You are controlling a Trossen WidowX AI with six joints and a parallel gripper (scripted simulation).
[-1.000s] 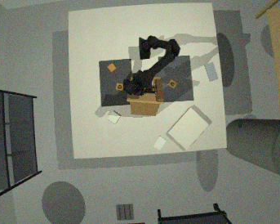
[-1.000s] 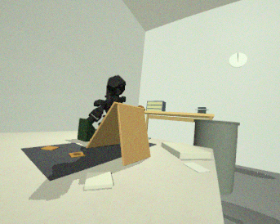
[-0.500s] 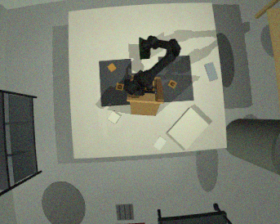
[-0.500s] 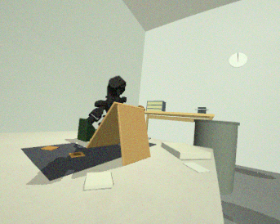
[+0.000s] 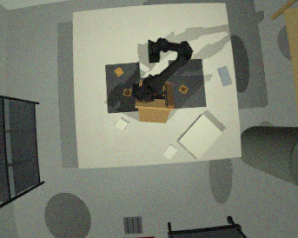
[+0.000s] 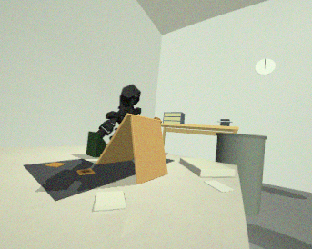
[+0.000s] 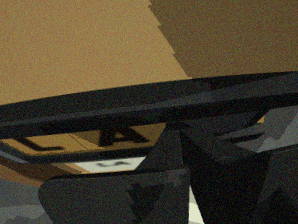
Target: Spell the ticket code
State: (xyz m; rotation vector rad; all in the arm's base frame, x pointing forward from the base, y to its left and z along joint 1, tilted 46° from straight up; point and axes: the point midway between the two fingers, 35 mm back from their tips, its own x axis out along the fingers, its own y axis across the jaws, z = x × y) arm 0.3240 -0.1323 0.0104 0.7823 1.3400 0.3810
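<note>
The wooden board (image 5: 155, 115) (image 6: 149, 150) (image 7: 75, 50) stands tilted like an easel. Its dark rail (image 7: 100, 106) crosses the wrist view. In it an L tile (image 7: 31, 143) is at the left and an A tile (image 7: 122, 136) is beside it on the right. My gripper (image 7: 174, 129) is shut and empty, with its tips at the rail just right of the A tile; whether they touch it I cannot tell. One loose tile (image 5: 119, 72) (image 6: 55, 164) shows no letter; two others (image 5: 128, 92) (image 5: 183, 89) show dark marks I cannot read. On the white ticket below the rail at least the letters LA show.
Dark mats (image 5: 114, 82) (image 5: 196, 99) flank the board. A white box (image 5: 201, 135) (image 6: 213, 168), small white cards (image 5: 122, 124) (image 5: 170, 151) and a blue block (image 5: 224, 76) lie around. A green block (image 6: 95, 144) stands behind. A grey bin (image 5: 273, 148) (image 6: 242, 173) is beyond the counter edge.
</note>
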